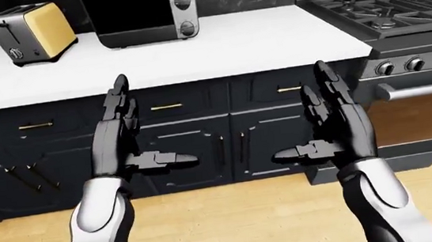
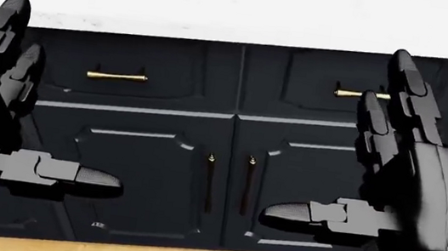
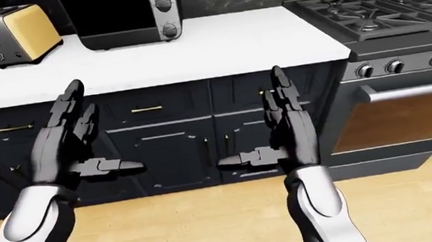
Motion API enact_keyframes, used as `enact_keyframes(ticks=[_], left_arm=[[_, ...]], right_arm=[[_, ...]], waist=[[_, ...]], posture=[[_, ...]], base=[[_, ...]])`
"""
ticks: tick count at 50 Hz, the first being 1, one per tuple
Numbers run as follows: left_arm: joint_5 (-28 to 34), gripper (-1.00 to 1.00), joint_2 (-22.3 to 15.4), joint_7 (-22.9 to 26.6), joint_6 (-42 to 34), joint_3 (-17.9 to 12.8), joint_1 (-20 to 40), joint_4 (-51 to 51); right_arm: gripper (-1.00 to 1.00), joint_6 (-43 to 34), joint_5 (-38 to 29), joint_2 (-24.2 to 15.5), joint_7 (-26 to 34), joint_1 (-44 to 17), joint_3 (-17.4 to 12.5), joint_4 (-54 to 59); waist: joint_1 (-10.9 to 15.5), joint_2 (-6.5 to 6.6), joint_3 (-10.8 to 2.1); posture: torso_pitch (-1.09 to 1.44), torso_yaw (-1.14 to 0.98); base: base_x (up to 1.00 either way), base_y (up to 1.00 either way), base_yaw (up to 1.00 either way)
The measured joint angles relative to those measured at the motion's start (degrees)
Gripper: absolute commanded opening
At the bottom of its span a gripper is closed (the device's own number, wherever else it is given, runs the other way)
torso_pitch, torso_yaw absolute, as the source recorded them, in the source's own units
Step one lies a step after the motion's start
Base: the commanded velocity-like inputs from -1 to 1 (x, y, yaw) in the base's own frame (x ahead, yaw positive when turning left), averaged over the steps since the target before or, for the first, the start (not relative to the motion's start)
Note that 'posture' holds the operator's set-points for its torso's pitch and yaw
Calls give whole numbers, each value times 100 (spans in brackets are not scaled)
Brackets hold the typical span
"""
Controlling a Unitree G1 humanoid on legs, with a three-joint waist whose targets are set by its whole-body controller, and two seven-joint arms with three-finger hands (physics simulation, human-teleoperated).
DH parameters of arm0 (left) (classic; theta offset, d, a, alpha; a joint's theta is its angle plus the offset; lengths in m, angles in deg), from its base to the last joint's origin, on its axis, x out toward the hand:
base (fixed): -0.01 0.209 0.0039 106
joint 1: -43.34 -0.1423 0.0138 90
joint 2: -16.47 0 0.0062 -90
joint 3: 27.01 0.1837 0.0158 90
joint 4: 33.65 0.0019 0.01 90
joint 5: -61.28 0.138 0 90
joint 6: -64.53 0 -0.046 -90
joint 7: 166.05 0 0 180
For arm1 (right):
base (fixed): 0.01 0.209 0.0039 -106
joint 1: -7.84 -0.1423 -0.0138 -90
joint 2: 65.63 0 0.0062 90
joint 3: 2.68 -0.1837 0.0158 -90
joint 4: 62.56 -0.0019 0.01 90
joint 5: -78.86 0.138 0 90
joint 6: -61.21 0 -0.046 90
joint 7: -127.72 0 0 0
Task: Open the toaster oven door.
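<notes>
Kitchen counter (image 1: 256,39), toaster oven (image 1: 142,12) shut.
Left hand (image 1: 117,127), right hand (image 1: 331,116) spread, empty; both clear of toaster (image 1: 30,33).

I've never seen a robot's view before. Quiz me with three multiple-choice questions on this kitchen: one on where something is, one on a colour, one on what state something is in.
1. In the left-eye view, where is the toaster oven?
A. On the white counter, to the right of the toaster
B. On the floor
C. On top of the stove

2. What colour are the sides of the toaster?
A. Red
B. Yellow
C. Green

3. How are the left hand and the right hand?
A. Both closed round a handle
B. One holding the toaster
C. Both open and empty, fingers pointing up

Answers: 1 A, it stands on the counter between toaster and stove. 2 B, the toaster's side panels are yellow. 3 C, the fingers are spread, held before the dark cabinets, touching nothing.
</notes>
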Motion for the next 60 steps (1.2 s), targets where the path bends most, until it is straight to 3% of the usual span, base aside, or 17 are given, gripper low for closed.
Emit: enact_keyframes(ticks=[6,9,13,16,23,24,27,31,34,36,42,47,51,53,56,60], left_arm=[[17,100,0,0,36,22,71,-69],[10,100,-10,0,39,23,162,-136],[-47,100,43,36,-43,166,154,-31],[-79,100,49,63,-144,198,143,78],[-26,100,8,13,72,64,155,-128],[-11,100,-3,3,90,35,110,-82],[39,100,8,-35,21,-41,-7,36],[38,100,11,-33,17,27,76,-14],[23,100,15,-10,13,74,88,15],[20,100,3,-2,-35,89,176,-26],[-44,100,33,61,-45,157,174,-91],[-3,100,59,38,39,168,107,-55],[-3,100,43,52,94,143,97,-25],[28,100,33,30,103,75,38,34],[67,100,30,-2,17,46,42,45],[51,100,26,8,87,61,81,-67]], right_arm=[[100,3,99,8,-21,-67,-77,-105],[100,38,209,5,-39,-120,-87,-204],[100,8,242,-59,-104,-65,-183,-123],[100,-125,394,21,-193,-79,-328,-90],[100,78,671,-45,-293,-150,-223,-163],[100,85,690,-17,-290,-135,-170,-90],[100,38,707,-47,-264,-63,-60,57],[100,37,669,-84,-287,-58,-186,-66],[100,1,701,-82,-309,-96,-215,-172],[100,-24,739,-106,-317,-139,-235,-250],[100,-21,735,-143,-360,-86,-335,-240],[100,93,684,-149,-280,-12,-260,-185],[100,155,621,-117,-231,2,-228,-165],[100,153,629,-63,-199,53,-136,-131],[100,88,646,-61,-175,66,-122,-143],[100,184,617,-46,-175,53,-150,-218]], waist=[[105,-364,-56],[94,-650,-135],[27,-728,45],[-21,-617,-18],[-14,-97,-141],[37,-159,-113],[97,-172,-41],[3,-356,3],[7,-543,-50],[12,-767,-106],[-64,-637,-91],[-115,-317,20],[-141,33,-38],[-69,-36,27],[-1,-49,-25],[78,-274,-71]], posture=[[0,0],[0,0],[0,0],[0,0],[0,0],[0,0],[0,0],[0,0],[0,0],[0,0],[0,0],[0,0],[0,0],[0,0],[0,0],[0,0]], base=[[41,0,0],[9,0,0],[0,0,2],[0,0,56],[0,0,62],[0,0,60],[0,0,0],[2,0,0],[19,0,0],[26,0,0],[28,0,0],[40,0,0],[50,0,0],[50,0,0],[51,0,0],[50,0,0]])
